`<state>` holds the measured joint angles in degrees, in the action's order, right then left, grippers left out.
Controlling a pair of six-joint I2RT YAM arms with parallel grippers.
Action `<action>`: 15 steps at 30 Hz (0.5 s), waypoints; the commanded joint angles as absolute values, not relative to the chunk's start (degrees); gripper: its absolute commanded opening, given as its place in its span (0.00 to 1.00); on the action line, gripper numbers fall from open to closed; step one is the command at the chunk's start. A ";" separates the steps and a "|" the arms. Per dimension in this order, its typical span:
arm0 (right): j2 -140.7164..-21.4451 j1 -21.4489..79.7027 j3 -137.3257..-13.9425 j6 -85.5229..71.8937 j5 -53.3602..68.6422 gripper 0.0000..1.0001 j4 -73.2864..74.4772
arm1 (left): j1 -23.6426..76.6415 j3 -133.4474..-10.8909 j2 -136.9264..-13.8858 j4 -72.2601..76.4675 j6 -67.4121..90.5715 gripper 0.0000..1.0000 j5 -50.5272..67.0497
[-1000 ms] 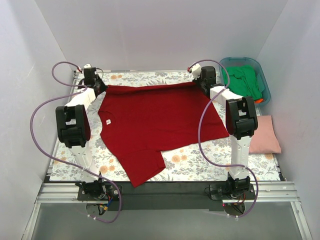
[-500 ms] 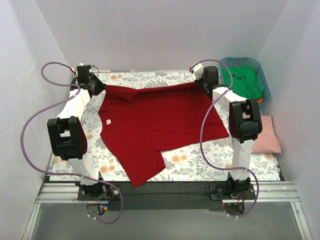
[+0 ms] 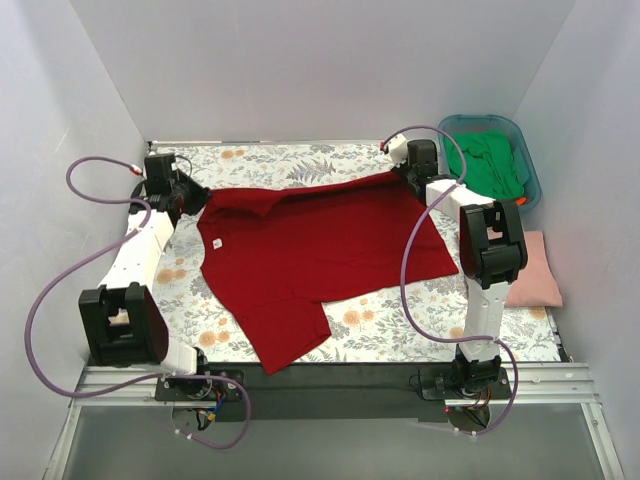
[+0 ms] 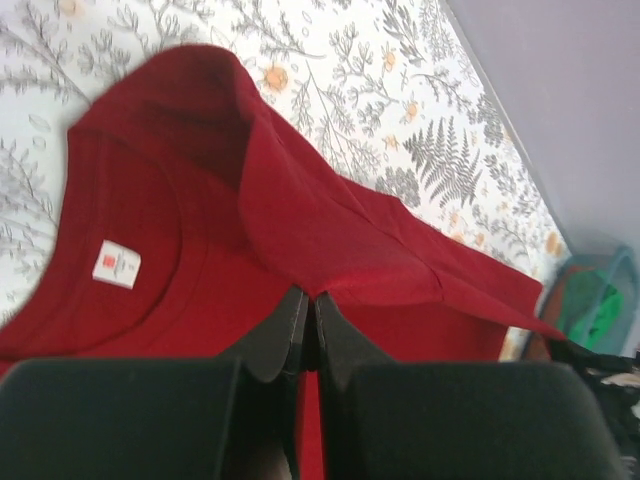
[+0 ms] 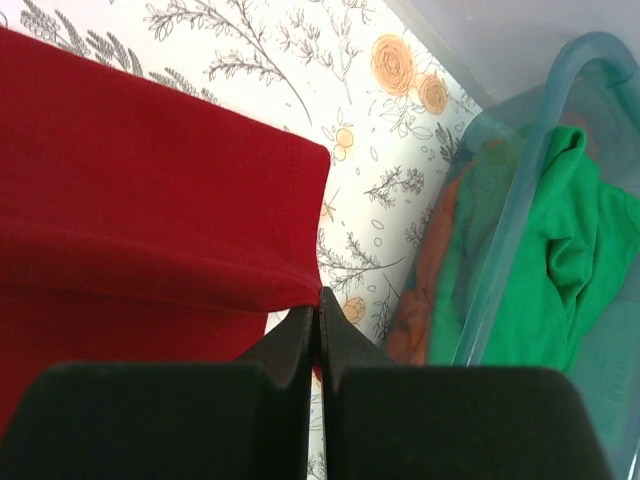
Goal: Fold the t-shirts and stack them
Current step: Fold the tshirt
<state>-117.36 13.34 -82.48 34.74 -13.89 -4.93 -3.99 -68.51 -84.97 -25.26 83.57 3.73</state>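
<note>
The left pincer [image 4: 312,300] and right pincer [image 5: 318,305] each clench a far edge of the deep red t-shirt [image 3: 310,250] — spread across the table [image 3: 400,330].

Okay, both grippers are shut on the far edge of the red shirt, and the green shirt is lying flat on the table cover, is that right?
Not quite. The green shirt is bunched up inside the teal tub, not flat on the table cover; the right wrist view shows this most clearly. The rest holds: the left gripper and the right gripper are both shut on the red shirt at its far edge.
</note>
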 commanded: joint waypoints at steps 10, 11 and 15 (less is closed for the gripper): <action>-116.45 12.92 -80.25 33.05 -14.50 0.04 -7.47 | -4.39 -48.26 -74.27 -20.48 94.74 0.00 6.41; -116.63 13.01 -80.07 33.05 -14.41 0.04 -7.38 | -4.39 -46.60 -74.35 -19.96 94.83 0.00 6.50; -116.98 13.01 -79.10 32.52 -14.41 0.04 -7.47 | -4.39 -44.30 -75.32 -17.67 94.48 0.00 7.21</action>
